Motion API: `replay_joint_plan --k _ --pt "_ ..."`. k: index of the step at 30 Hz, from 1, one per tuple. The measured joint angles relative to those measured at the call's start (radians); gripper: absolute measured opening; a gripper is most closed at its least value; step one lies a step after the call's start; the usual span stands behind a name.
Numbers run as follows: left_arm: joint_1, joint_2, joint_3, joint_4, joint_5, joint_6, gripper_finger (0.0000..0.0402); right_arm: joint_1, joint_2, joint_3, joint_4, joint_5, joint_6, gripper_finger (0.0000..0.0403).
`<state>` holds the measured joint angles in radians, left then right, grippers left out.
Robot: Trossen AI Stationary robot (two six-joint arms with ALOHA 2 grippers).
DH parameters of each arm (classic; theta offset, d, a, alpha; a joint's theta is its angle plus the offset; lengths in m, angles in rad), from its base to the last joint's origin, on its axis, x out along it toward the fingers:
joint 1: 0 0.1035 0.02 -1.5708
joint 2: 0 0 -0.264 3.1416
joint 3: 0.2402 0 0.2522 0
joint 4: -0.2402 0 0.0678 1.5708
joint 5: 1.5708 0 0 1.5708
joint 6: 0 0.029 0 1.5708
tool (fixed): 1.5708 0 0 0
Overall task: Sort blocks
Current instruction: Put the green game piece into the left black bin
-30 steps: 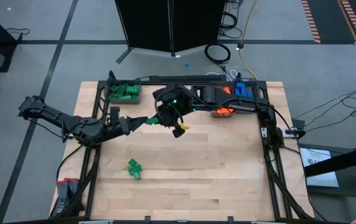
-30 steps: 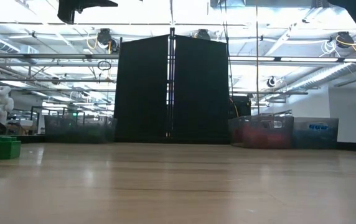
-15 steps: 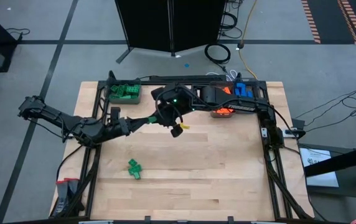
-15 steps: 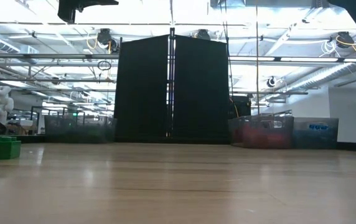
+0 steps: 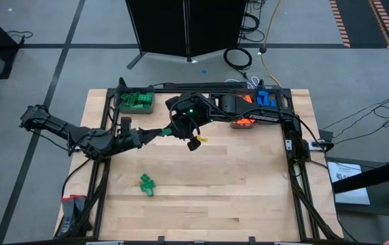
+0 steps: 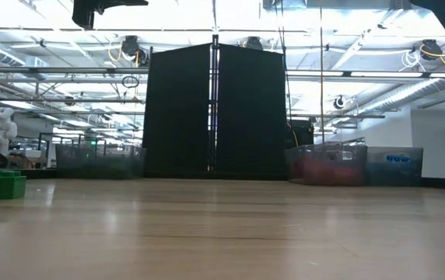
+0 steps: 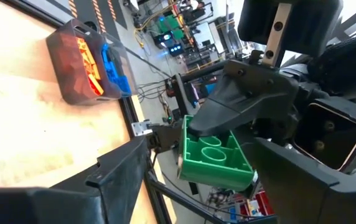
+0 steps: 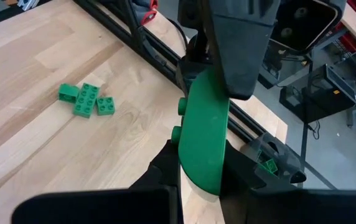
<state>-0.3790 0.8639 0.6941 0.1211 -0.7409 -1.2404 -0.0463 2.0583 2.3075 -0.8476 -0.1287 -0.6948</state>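
Above the table's middle, my two grippers meet at one green studded block [image 5: 169, 131]. My right gripper [image 8: 203, 165] is shut on this block [image 8: 203, 124]. My left gripper [image 7: 200, 143] is open, a finger on either side of the same block [image 7: 212, 152], whose hollow underside faces its camera. A gap shows beside one left finger. Three more green blocks [image 5: 147, 184] lie together on the near left of the table; they also show in the right wrist view [image 8: 86, 99]. My right gripper pinches the green block between its two fingers [image 8: 165, 163], one on each broad side of the end nearest its wrist [image 8: 200, 177]. It reaches in from the table's far right, slanting down. The block is lifted clear of the table, with its studs [image 8: 179, 118] pointing sideways.
A grey bin of green blocks [image 5: 136, 101] stands at the far left corner. Bins with orange [image 5: 243, 122] and blue [image 5: 266, 97] blocks stand at the far right. The dark frame rails [image 5: 201, 86] run along the far edge. Bare wood lies near and right.
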Motion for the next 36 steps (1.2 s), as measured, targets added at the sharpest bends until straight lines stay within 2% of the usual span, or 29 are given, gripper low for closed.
replay_joint_plan --k 15,27,30,36 --pt "0.000 0.000 0.000 0.007 0.009 0.000 0.0183 0.000 0.000 0.000 0.002 0.002 -0.002 0.0046" --pt "0.001 0.000 0.000 0.003 0.020 0.001 0.0135 -0.010 0.005 0.000 0.002 -0.009 -0.022 0.0046" --pt "0.001 0.000 0.000 0.003 0.009 -0.001 0.0134 -0.012 0.005 0.000 0.005 -0.007 -0.022 0.0071" --pt "0.001 0.001 0.000 0.004 -0.006 0.016 0.0132 -0.021 0.006 0.000 -0.014 0.018 -0.004 0.0160"
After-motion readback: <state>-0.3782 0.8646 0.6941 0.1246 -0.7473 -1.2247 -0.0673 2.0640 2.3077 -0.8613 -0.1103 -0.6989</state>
